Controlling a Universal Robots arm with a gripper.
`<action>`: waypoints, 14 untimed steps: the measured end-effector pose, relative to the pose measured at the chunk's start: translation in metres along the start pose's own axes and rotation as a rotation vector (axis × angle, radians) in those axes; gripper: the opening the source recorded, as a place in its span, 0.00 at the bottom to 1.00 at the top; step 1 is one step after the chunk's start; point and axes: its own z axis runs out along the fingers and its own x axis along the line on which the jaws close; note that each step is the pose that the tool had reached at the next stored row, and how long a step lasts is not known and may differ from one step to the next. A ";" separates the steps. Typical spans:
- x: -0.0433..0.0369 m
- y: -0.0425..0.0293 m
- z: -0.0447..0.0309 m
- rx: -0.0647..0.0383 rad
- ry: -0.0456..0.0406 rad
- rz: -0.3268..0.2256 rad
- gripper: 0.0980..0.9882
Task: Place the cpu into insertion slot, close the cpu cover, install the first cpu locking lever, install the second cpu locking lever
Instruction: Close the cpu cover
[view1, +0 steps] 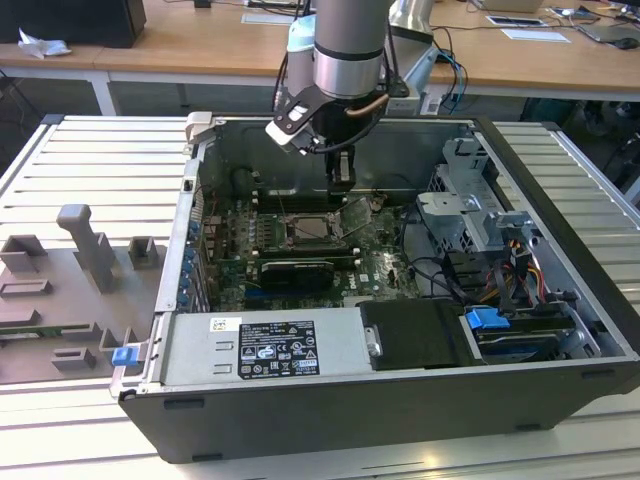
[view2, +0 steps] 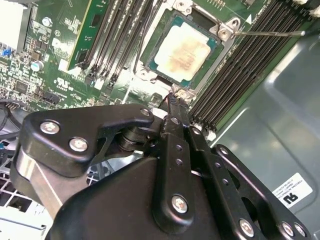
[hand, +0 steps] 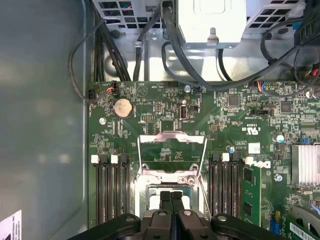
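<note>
Jaws: gripper (hand: 171, 197) clenched, pads together; grasping nothing
Cpu: the cpu (view2: 185, 47) lies flat inside the insertion slot (view2: 226, 29); uncovered
Cover: the cpu cover (hand: 172, 150) stands raised off the slot's hinge edge
Relation: gripper tips over that hinge edge; cover just beyond, cpu on the other side

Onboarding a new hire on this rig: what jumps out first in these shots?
The open computer case with the arm reaching down into it dominates the exterior view. In the second wrist view the cpu sits pale face up in the insertion slot, the jaws closed together by the slot's corner. In the first wrist view the cpu cover stands flipped up, not yet closed.
</note>
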 end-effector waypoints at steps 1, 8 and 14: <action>0.0000 0.0008 0.0000 0.000 0.0000 0.000 0.01; 0.0002 0.0145 0.0004 0.000 0.0000 0.000 0.01; 0.0003 0.0201 0.0006 0.000 0.0001 0.000 0.01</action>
